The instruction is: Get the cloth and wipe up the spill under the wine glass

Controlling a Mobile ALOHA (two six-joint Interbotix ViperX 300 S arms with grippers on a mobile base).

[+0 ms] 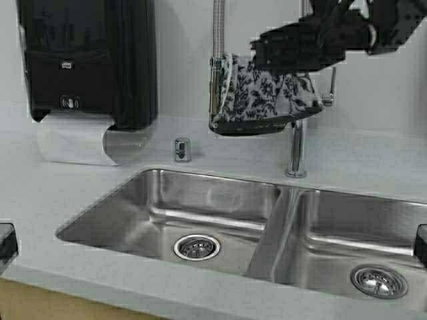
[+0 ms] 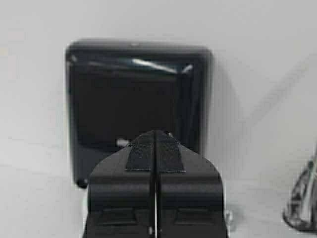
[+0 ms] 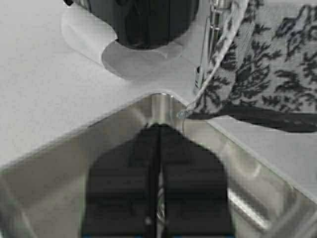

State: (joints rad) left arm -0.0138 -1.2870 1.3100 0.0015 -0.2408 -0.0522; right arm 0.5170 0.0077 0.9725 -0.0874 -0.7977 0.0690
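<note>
The cloth (image 1: 267, 100), black, grey and white floral, hangs bunched over the faucet (image 1: 295, 150) behind the sink. It also shows in the right wrist view (image 3: 267, 64) and at the edge of the left wrist view (image 2: 304, 203). My right arm reaches in from the top right. Its gripper (image 1: 259, 48) is shut and empty at the cloth's upper edge, pointing left; in its own view (image 3: 159, 128) the cloth lies beside it, apart. My left gripper (image 2: 155, 134) is shut and empty, facing the paper towel dispenser. No wine glass or spill is in view.
A black paper towel dispenser (image 1: 87, 60) hangs on the wall at left with white paper (image 1: 70, 140) hanging out. A double steel sink (image 1: 220, 193) fills the counter in front, with a small metal fitting (image 1: 181, 149) behind it. A metal hose (image 1: 218, 33) runs up beside the cloth.
</note>
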